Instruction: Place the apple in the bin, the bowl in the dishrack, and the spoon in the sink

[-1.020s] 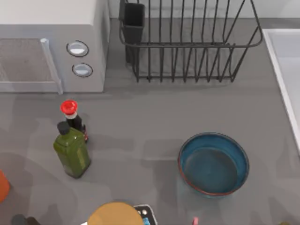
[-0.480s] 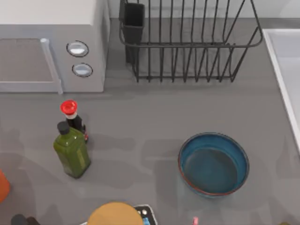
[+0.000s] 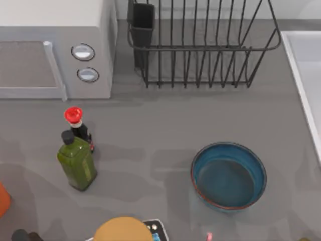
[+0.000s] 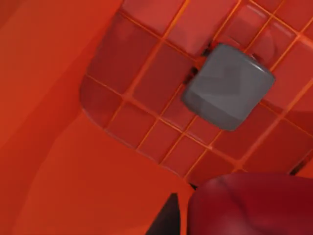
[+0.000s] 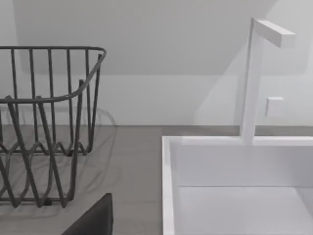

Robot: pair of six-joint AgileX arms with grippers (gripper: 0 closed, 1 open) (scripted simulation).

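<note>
In the left wrist view I look down into the orange-red bin point(image 4: 68, 161), whose floor is a grid. The dark red apple point(image 4: 254, 208) hangs close to the camera above that floor, with my left gripper point(image 4: 210, 220) shut on it and one dark finger point(image 4: 167, 218) against its side. From above, a corner of the bin point(image 3: 2, 199) shows at the table's left edge. The blue bowl point(image 3: 228, 175) sits upright on the table, front right. The black dishrack point(image 3: 200, 45) stands at the back and the white sink point(image 3: 306, 65) at the right. The spoon is out of view.
A grey block point(image 4: 227, 88) lies on the bin floor. A microwave point(image 3: 55, 50) stands back left, with a green bottle point(image 3: 77, 160) and a red-capped dark bottle point(image 3: 75, 123) in front of it. A tan round object point(image 3: 123, 230) sits at the front edge. The right wrist view shows the faucet point(image 5: 254, 78) and a dark part of my right gripper point(image 5: 93, 221).
Faint shadows on the table's left side have shifted a little. The bowl, bottles and dishrack stand where they were.
</note>
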